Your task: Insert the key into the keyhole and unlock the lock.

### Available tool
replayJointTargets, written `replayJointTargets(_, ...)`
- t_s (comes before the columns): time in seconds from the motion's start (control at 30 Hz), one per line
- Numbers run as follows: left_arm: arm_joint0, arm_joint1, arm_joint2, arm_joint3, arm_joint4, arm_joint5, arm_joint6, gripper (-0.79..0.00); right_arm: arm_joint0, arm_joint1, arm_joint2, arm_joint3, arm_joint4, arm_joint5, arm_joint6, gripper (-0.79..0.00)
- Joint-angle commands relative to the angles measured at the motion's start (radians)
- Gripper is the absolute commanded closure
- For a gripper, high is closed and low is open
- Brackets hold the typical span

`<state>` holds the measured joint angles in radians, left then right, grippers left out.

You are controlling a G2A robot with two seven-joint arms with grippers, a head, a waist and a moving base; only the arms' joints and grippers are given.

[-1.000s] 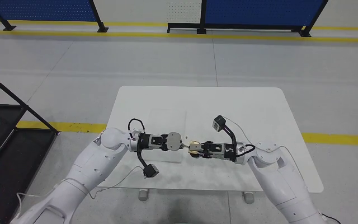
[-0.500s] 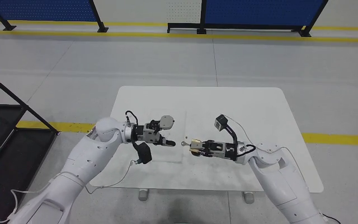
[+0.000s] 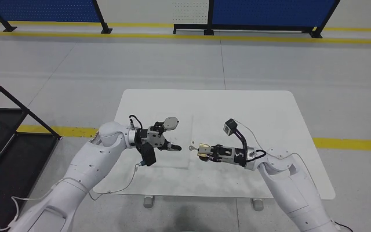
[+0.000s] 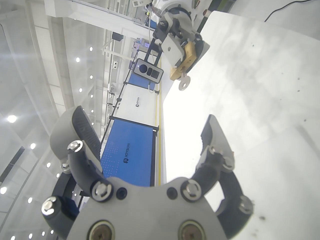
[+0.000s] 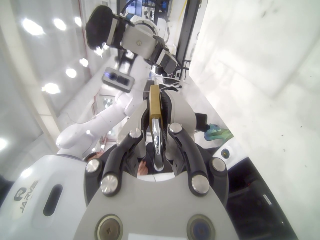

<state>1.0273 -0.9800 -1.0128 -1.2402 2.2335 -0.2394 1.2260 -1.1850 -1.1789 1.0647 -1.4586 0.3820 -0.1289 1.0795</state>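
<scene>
We see the right gripper (image 3: 204, 152) with its jaws clamped on the brass lock (image 4: 183, 61), one jaw on each flat face, holding it over the white desk (image 3: 261, 116). The lock's steel shackle (image 5: 157, 141) points back from the lock body toward the gripper's palm, between the roots of the jaws. We cannot tell whether it is latched or sprung.

The key (image 4: 184, 82) sits in the end of the lock opposite the shackle. Its blade goes into the lock body and its round head sticks out free, with nothing touching it.

The left gripper (image 4: 146, 118) hangs near the lock on the key's side and faces it, with a clear gap between it and the key's head. Its jaws are spread wide apart and hold nothing.

In the top view the two grippers and the lock lie roughly in one line, with the key's head between the lock and the left gripper. Beside the lock, the desk surface shows a few small dark specks.
</scene>
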Motion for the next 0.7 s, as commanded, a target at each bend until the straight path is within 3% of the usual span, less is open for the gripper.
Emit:
replayJointTargets(0.0,-0.007,-0.006,0.0,0.013,-0.135,-0.181,-0.025,-0.785,0.0,0.0,0.0,0.0,0.0,0.0,0.0,0.0)
replayJointTargets(0.13,-0.047,-0.015,0.019,0.064,-0.277,-0.438,-0.083,-0.785,0.0,0.0,0.0,0.0,0.0,0.0,0.0,0.0)
replayJointTargets(0.37,-0.107,-0.014,0.105,0.089,-0.563,-0.748,-0.393,-0.785,0.0,0.0,0.0,0.0,0.0,0.0,0.0,0.0)
replayJointTargets(0.47,-0.129,-0.008,0.145,0.13,-0.69,-0.773,-0.42,-0.785,0.0,0.0,0.0,0.0,0.0,0.0,0.0,0.0)
replayJointTargets(0.67,-0.2,0.016,0.335,0.193,-0.936,-0.773,-0.434,-0.785,0.0,0.0,0.0,0.0,0.0,0.0,0.0,0.0)
